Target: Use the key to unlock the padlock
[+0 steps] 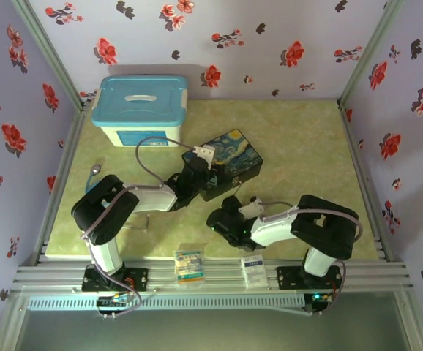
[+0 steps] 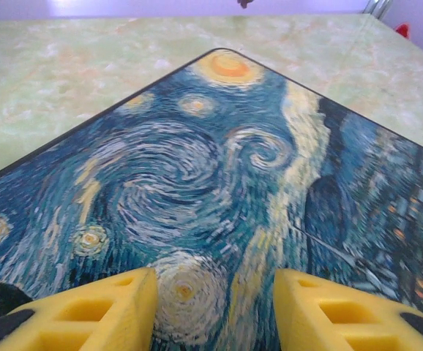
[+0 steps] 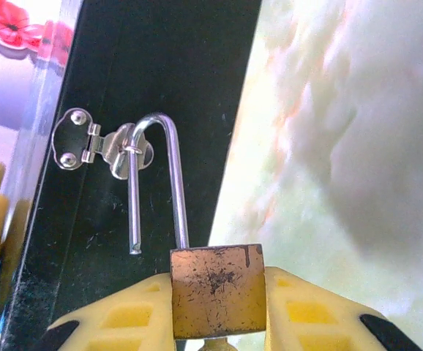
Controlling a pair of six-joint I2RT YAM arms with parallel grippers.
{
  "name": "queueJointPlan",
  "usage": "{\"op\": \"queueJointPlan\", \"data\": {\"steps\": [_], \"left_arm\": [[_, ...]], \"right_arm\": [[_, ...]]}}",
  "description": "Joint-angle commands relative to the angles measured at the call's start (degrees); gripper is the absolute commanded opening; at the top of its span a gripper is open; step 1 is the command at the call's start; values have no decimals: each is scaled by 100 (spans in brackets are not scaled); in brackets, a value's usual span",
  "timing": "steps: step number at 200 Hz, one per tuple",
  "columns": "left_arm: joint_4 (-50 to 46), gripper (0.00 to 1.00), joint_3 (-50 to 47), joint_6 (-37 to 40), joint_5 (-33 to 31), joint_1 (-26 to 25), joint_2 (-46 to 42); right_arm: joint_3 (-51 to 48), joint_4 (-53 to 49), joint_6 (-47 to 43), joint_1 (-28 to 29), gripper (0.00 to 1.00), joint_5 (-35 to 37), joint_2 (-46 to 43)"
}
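Scuffed brass padlock with shiny steel shackle; glossy printed box lid.

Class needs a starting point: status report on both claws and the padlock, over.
Right claw shut on padlock. Shackle open, hooked through box latch. Left claw open over painted lid.

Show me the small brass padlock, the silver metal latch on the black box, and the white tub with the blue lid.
Small brass padlock [image 3: 216, 291]: right wrist view, centre of its scratched body.
Silver metal latch [image 3: 76, 139]: right wrist view, its hinged plate.
White tub with blue lid [image 1: 144, 97]: top external view, lid centre.
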Motion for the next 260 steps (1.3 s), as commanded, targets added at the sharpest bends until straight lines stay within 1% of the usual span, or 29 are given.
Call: {"op": "queueJointPlan", "data": {"steps": [1, 11, 40, 60, 67, 74, 79, 98, 115, 126, 142, 161, 172, 183, 194, 201, 210, 216, 225, 236, 243, 251, 260], "left_arm": [[-1895, 45, -751, -178, 103, 164, 721], [-1809, 45, -812, -176, 117, 214, 766], [-1506, 45, -1047, -244, 294, 413, 742], [-1396, 45, -1217, -240, 355, 533, 542], [-1387, 45, -1262, -212, 375, 557, 458], [-1409, 45, -1261, -198, 393, 569, 390], [-1428, 45, -1267, -192, 395, 579, 360], [-1416, 45, -1245, -219, 458, 580, 325], [-1344, 45, -1248, -290, 517, 578, 352], [-1355, 45, -1217, -294, 517, 589, 364], [-1395, 46, -1163, -291, 516, 597, 396], [-1426, 46, -1117, -309, 516, 606, 444], [-1424, 46, -1112, -356, 540, 614, 434], [-1389, 47, -1150, -446, 590, 639, 361], [-1415, 51, -1187, -606, 663, 688, 204], [-1447, 55, -1240, -730, 676, 707, 31], [-1464, 57, -1313, -885, 679, 714, -241], [-1493, 58, -1349, -1000, 688, 728, -447], [-1622, 62, -1373, -1186, 692, 748, -768], [-1876, 69, -1330, -1321, 689, 769, -1121], [-2067, 72, -1273, -1399, 664, 780, -1311], [-2268, 76, -1226, -1491, 557, 803, -1483], [-2401, 79, -1204, -1598, 443, 854, -1569]], "right_arm": [[395, -2633, 40, -271, 7, 649, -8], [501, -2665, -257, -275, 6, 580, 3], [416, -2444, -978, -305, 6, -86, -8], [20, -1793, -1940, -672, 7, -944, -147], [-142, -1352, -2623, -887, 7, -1420, -198], [-263, -1283, -2884, -1046, 7, -1753, -300], [-373, -1261, -3033, -1077, 7, -1858, -431], [-852, -624, -3777, -1237, 7, -2444, -914], [-1062, -498, -4099, -1288, 7, -2730, -1267], [-1225, -210, -4270, -1354, 8, -3023, -1384], [-1473, 134, -4246, -1398, 8, -3223, -1518], [-1766, 511, -3962, -1386, 6, -3294, -1564], [-1784, 473, -3857, -1284, 5, -3265, -1578], [-1610, 31, -3739, -911, 3, -2837, -1654], [-1290, -587, -3603, -486, 2, -2318, -1672], [-1080, -1090, -3198, -269, 2, -1995, -1663], [-960, -1456, -2578, -81, 0, -1758, -1573], [-947, -1586, -2151, 37, 0, -1615, -1502], [-923, -1624, -1765, 214, 0, -1447, -1345], [-732, -2054, -1114, 486, 0, -1129, -1145], [-614, -2247, -856, 652, 0, -966, -1030], [-499, -2294, -689, 835, 3, -796, -896], [-335, -2308, -535, 923, 4, -709, -722]]}}
